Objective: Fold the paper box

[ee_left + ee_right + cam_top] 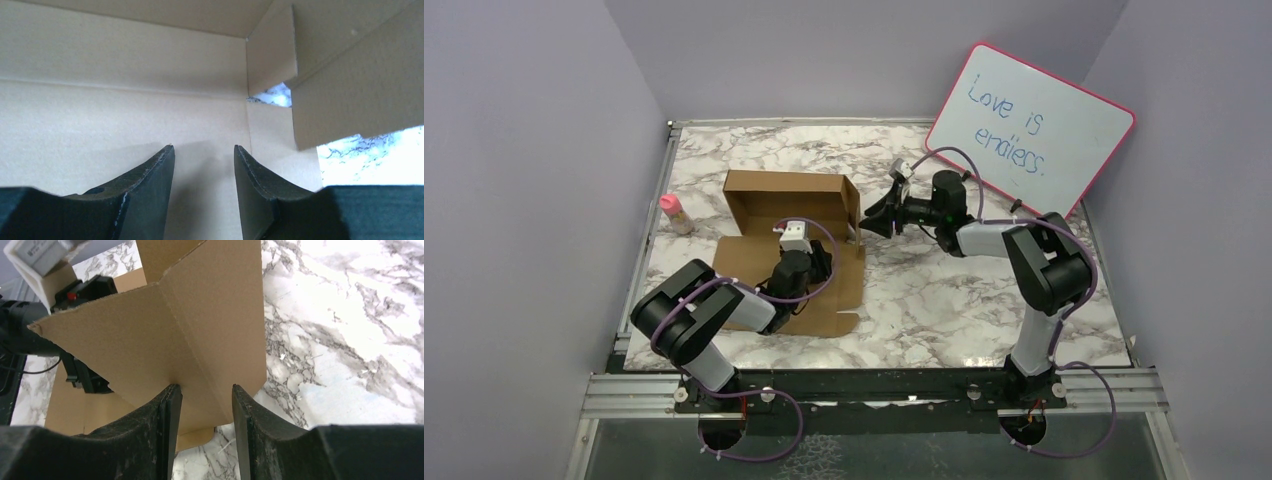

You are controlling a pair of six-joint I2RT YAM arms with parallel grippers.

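Observation:
The paper box (774,215) is a brown cardboard sheet lying left of centre, with its back wall and right side flap standing up. My left gripper (812,262) rests low on the box floor, open and empty; in the left wrist view (204,147) it faces the inner back wall (125,60) and the right corner flap (350,85). My right gripper (871,222) is at the outside of the raised right flap. In the right wrist view (205,387) it is open, its fingertips against the creased flap (200,325), holding nothing.
A pink-framed whiteboard (1029,125) with blue writing leans at the back right. A small pink-capped bottle (674,213) stands left of the box near the table's left edge. The marble table (984,290) is walled on three sides.

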